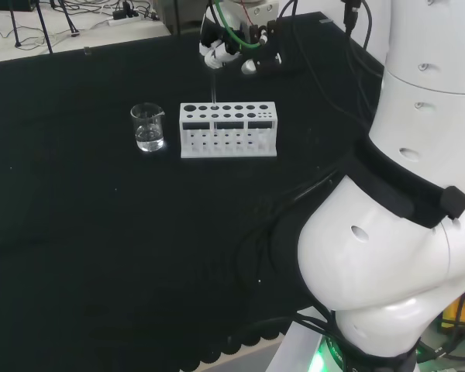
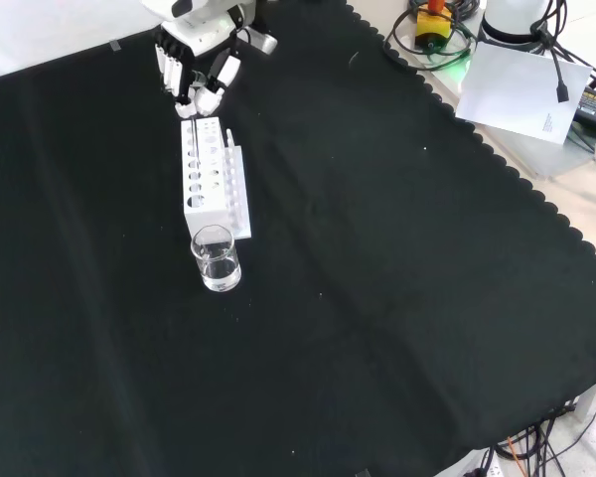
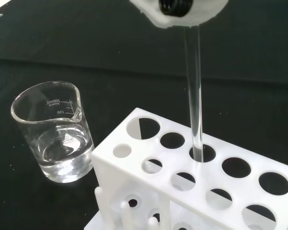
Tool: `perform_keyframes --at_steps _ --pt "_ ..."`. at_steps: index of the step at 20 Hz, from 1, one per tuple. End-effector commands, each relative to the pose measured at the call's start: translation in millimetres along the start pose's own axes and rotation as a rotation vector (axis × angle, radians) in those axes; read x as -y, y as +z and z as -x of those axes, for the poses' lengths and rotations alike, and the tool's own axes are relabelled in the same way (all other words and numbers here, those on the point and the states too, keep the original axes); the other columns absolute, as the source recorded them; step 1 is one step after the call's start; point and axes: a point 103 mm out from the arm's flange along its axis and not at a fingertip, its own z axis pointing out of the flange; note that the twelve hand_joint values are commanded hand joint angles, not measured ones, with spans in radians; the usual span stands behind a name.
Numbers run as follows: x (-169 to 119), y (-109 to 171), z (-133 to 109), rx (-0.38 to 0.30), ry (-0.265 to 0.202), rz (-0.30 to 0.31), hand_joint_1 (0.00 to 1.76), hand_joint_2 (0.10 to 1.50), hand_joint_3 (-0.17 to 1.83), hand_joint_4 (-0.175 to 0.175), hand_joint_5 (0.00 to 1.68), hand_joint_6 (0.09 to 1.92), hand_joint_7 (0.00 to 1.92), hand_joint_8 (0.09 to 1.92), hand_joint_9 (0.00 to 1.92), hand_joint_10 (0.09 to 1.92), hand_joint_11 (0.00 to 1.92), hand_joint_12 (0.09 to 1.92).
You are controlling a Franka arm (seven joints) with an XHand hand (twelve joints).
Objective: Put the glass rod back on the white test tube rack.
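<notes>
The glass rod point(image 3: 194, 91) stands upright, its lower end inside a hole in the top row of the white test tube rack point(image 3: 192, 191), the third hole from the rack's end nearest the beaker point(image 3: 55, 132). Its upper end is pinched in the curled fingers of the hand point(image 1: 221, 48), which hangs just above the rack. The beaker, holding some clear liquid, stands just beside the rack on the black cloth point(image 2: 397, 298).

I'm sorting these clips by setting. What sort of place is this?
Probably a robotics lab set up as a chemistry bench: a white rack, a beaker holding clear liquid, and a glass rod held by the hand.
</notes>
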Motion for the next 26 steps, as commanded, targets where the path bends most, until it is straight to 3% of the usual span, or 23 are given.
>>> perform_keyframes --at_steps 1,5,6,8,11,17,26 --pt "1.5 3.8 -0.5 -0.005 -0.005 -0.003 1.30 1.05 0.00 -0.175 1.14 0.43 1.15 1.05 1.59 0.95 1.43 1.11" --pt "1.6 8.5 1.9 -0.033 -0.013 -0.031 1.30 1.04 0.00 -0.175 1.16 0.42 1.19 0.97 1.66 0.91 1.48 1.08" --pt "1.9 3.9 -2.3 -0.037 -0.013 -0.049 1.30 1.03 -0.01 -0.175 1.16 0.43 1.24 0.88 1.69 0.88 1.52 1.06" --pt "2.1 5.6 2.6 -0.055 -0.012 -0.060 1.31 1.01 -0.12 -0.175 1.10 0.62 1.33 0.63 1.73 0.85 1.63 0.99" --pt "4.2 6.0 5.0 -0.051 -0.004 -0.054 1.32 0.95 -0.17 -0.175 0.90 0.87 1.13 0.71 1.74 0.86 1.70 0.98" --pt "8.5 -9.0 1.6 -0.049 0.006 -0.034 1.36 0.92 -0.17 -0.175 0.60 0.91 0.88 0.77 1.71 0.89 1.74 1.03" --pt "22.5 -44.3 3.5 -0.035 0.013 0.020 1.37 0.91 -0.17 -0.175 0.53 0.89 0.83 0.75 1.70 0.90 1.76 1.06"
